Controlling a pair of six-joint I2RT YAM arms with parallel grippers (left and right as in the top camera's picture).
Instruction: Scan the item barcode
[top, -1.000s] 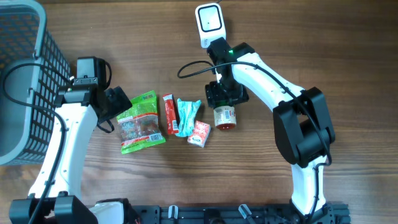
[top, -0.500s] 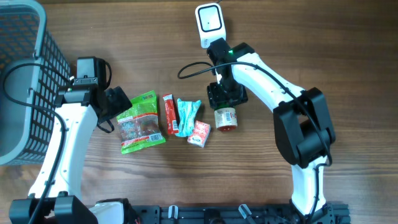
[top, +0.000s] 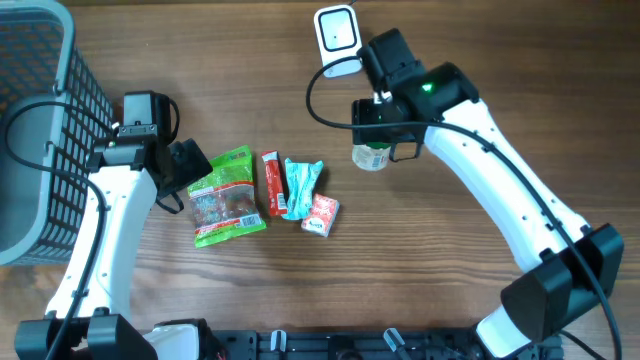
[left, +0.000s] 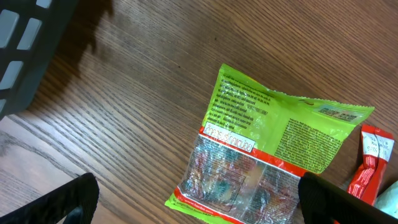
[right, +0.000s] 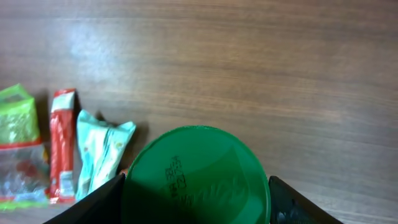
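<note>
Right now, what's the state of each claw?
Left claw: open, holding nothing.
Right claw: closed on the green-lidded jar.

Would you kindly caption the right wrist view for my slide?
Right gripper grips a green-lidded jar; snack packets lie left on the table.

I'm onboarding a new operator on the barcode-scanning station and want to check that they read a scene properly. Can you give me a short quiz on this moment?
1. Multiple choice: what does the right gripper hold? A) the green-lidded jar; B) the green snack bag; C) nothing.
2. True or false: the left gripper stands open above the green snack bag.
3. Count: how many packets, the snack bag included, lie on the table?
Key: 1 A; 2 true; 3 four.
</note>
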